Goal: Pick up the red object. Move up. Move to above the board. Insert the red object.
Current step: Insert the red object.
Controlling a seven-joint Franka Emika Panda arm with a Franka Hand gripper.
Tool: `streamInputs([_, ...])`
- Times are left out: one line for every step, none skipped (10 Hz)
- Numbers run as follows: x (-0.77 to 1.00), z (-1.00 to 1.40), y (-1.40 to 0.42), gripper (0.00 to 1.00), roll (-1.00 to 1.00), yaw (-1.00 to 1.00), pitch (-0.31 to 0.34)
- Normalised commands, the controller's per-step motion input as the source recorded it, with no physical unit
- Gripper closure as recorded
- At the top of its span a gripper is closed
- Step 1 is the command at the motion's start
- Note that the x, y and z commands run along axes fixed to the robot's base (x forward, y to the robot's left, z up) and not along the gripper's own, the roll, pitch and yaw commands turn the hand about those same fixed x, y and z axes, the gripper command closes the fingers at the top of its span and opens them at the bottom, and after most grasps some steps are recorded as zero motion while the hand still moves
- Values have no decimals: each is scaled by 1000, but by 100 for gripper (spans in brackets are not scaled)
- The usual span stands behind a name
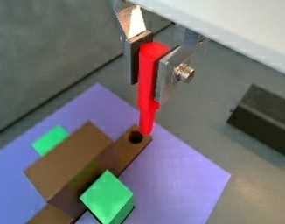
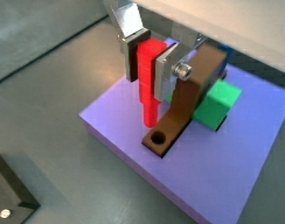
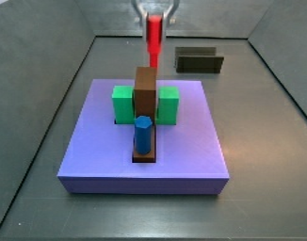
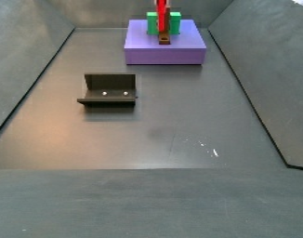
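My gripper (image 1: 149, 74) is shut on the red object (image 1: 145, 92), a slim red peg that hangs upright between the silver fingers (image 2: 169, 72). The peg's lower tip sits just above the round hole (image 1: 135, 137) at one end of the board (image 1: 77, 162), a narrow brown bar flanked by two green blocks (image 1: 107, 197). Both wrist views show a small gap between tip and hole (image 2: 160, 138). In a side view the gripper (image 3: 156, 11) holds the red object (image 3: 155, 42) over the board's (image 3: 146, 89) far end. A blue peg (image 3: 143, 135) stands in its near end.
The board rests on a large flat purple slab (image 3: 182, 155). The dark fixture (image 3: 199, 61) stands on the grey floor beyond the slab, well apart from it in a side view (image 4: 108, 90). Sloping grey walls enclose the floor.
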Motion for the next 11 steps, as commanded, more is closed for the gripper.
streamInputs([-89, -251, 0, 100, 4, 0, -67])
streamInputs([-174, -160, 3, 100, 0, 0, -63])
streamInputs([-226, -151, 11, 100, 0, 0, -43])
streamInputs([-166, -140, 0, 100, 0, 0, -41])
streamInputs([-106, -111, 0, 100, 0, 0, -33])
streamInputs([0, -91, -40, 100, -14, 0, -30])
streamInputs([183, -194, -54, 100, 0, 0, 0])
streamInputs([323, -306, 0, 100, 0, 0, 0])
streamInputs([263, -271, -14, 100, 0, 0, 0])
streamInputs([134, -283, 0, 100, 16, 0, 0])
streamInputs([0, -357, 0, 100, 99, 0, 0])
